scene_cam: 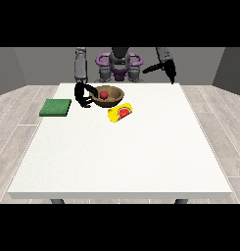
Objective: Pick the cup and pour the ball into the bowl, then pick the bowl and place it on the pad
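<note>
One yellow cup (120, 112) on its side, one bowl (108, 96), one ball (104, 94) inside

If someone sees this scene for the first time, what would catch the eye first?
Probably the red ball lying in the brown bowl at the table's far side, with the hand at the view's left curled at the bowl's rim. Just in front, the yellow cup lies on its side; a green pad sits further left.

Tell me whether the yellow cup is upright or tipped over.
Tipped over. The yellow cup lies on its side on the table, beside the bowl, which holds the red ball.
</note>
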